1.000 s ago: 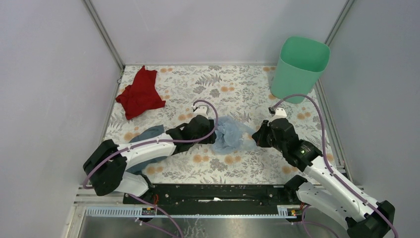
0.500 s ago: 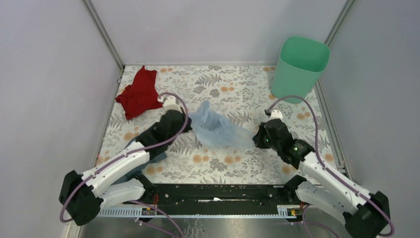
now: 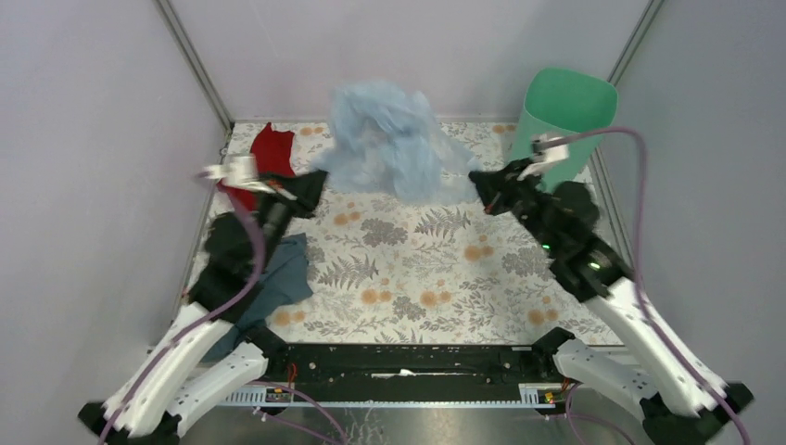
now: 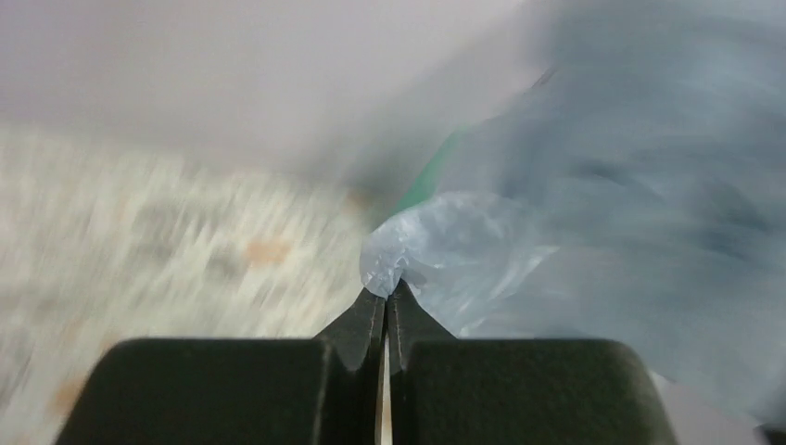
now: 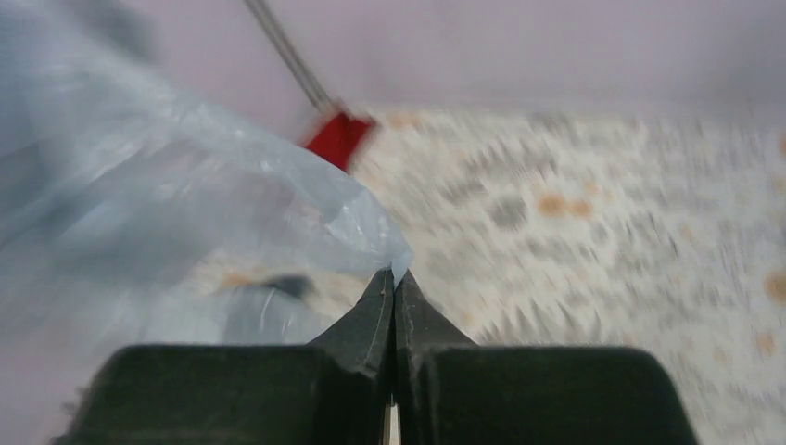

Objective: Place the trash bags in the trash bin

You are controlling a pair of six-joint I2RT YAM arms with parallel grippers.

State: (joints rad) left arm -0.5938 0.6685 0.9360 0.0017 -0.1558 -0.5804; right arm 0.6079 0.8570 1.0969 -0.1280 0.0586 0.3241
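The pale-blue translucent trash bag point(image 3: 389, 139) hangs spread in the air between my two grippers, high over the back of the table. My left gripper point(image 3: 318, 178) is shut on its left edge; the left wrist view shows film point(image 4: 436, 250) pinched at the fingertips. My right gripper point(image 3: 475, 179) is shut on its right edge; the right wrist view shows film point(image 5: 185, 204) pinched there too. The mint-green trash bin point(image 3: 575, 107) stands upright at the back right, just behind my right gripper, and a sliver of it shows in the left wrist view point(image 4: 422, 190).
A red cloth point(image 3: 264, 153) lies at the back left, partly behind my left arm, and shows in the right wrist view point(image 5: 338, 137). A grey-blue cloth point(image 3: 283, 273) lies at the left under my left arm. The floral mat point(image 3: 417, 269) covers the table. Walls close three sides.
Both grippers have risen and moved toward the back, lifting the bag off the mat and stretching it open in the air. The bag was crumpled on the mat before.
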